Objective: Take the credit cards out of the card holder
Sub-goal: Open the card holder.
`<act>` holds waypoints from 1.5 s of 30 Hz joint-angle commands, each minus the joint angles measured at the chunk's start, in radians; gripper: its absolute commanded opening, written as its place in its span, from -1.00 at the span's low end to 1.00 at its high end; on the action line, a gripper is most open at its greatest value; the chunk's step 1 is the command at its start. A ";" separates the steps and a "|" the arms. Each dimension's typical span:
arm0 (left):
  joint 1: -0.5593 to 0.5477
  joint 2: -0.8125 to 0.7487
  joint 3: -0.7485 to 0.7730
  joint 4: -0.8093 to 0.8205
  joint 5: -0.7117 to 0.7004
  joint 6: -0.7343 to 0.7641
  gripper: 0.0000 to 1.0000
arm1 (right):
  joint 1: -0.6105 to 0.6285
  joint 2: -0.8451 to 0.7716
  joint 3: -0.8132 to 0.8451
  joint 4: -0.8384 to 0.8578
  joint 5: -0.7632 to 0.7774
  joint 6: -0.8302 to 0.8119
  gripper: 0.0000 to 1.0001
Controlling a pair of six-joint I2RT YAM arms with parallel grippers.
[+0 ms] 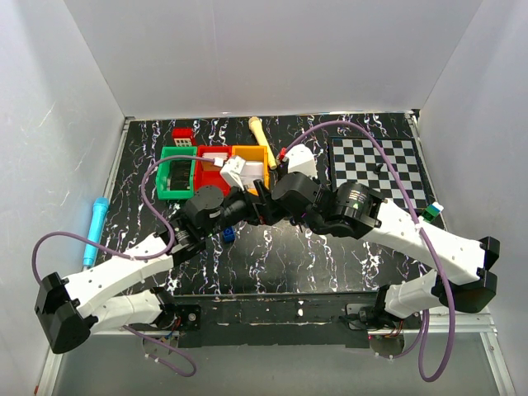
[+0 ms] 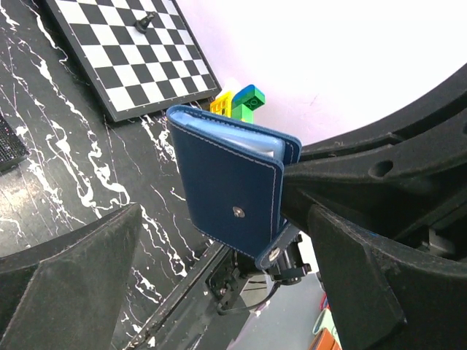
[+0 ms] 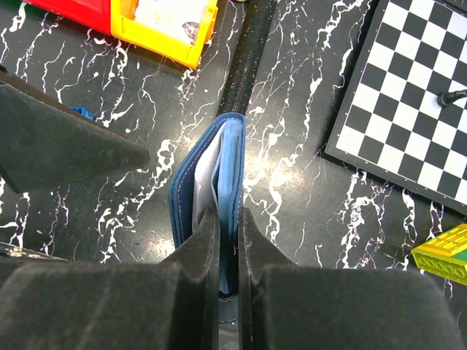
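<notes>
Progress early: we pinch card holder [image 3: 181, 197] in right gripper [image 3: 228, 233], credit cards [image 3: 206, 179] inside, edges toward 12 o'clock; left gripper [image 2: 222, 211] spread wide, empty. All pulling left.

odds and ends on a black marbled table [image 1: 289, 256]
chessboard [image 1: 375, 165] at far right; green bin [image 1: 177, 152], red bin [image 1: 213, 151] and orange bin [image 1: 247, 150] in a row left of it; cyan marker [image 1: 96, 231] by the left edge; small blue brick [image 1: 228, 235] mid-table.
</notes>
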 commanded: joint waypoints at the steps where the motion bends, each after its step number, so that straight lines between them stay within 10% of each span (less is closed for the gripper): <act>1: -0.019 0.010 0.044 -0.013 -0.063 0.021 0.96 | 0.014 -0.003 0.040 0.015 0.017 0.025 -0.97; 30: -0.031 -0.024 0.040 -0.166 -0.188 0.057 -0.05 | 0.017 -0.124 -0.071 0.142 -0.115 0.016 -0.97; 38: -0.031 -0.032 0.029 -0.113 -0.122 0.071 -0.94 | 0.017 -0.180 -0.121 0.201 -0.166 0.022 -0.97; 45: -0.033 -0.084 0.066 -0.253 -0.119 0.080 -1.00 | -0.050 -0.278 -0.216 0.285 -0.336 0.042 -0.97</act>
